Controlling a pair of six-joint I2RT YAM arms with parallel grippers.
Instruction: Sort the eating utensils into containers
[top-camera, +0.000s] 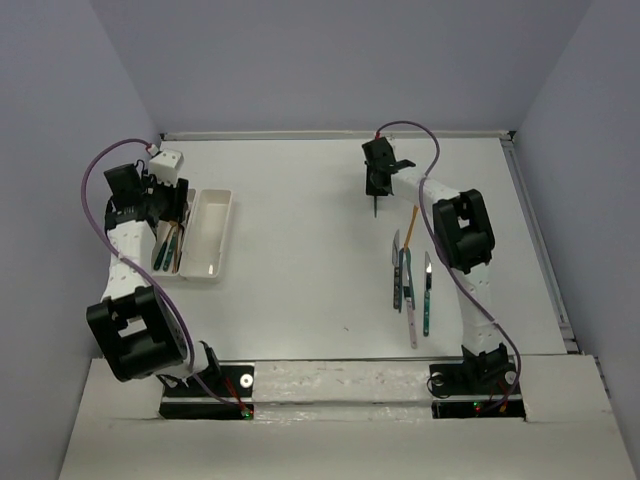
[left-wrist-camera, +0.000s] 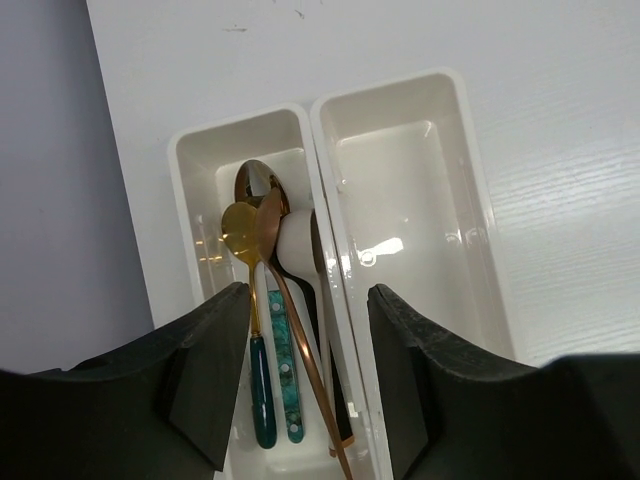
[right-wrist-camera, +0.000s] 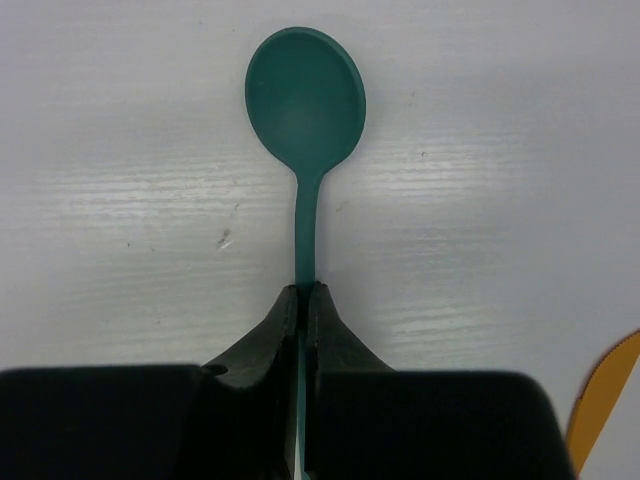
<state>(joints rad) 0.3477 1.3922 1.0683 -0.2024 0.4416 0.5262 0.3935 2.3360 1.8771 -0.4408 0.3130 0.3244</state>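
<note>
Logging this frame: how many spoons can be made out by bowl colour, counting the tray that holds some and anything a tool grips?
Teal spoon: 1, pinched in the right tool
Gold spoon: 1, in the tray
Copper spoon: 1, same tray
White spoon: 1, same tray
Dark shiny spoon: 1, same tray
Total: 5; a dark edge beside the white one may be another.

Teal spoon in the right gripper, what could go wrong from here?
1. The right gripper pinches the teal spoon only on its thin handle, so it could swivel or slip in transit.
2. The left gripper hangs open right over the tray where the sorted spoons lie; bringing this one there risks the arms colliding.
3. Those spoons lie crossed, so another might ride up over the rim.
</note>
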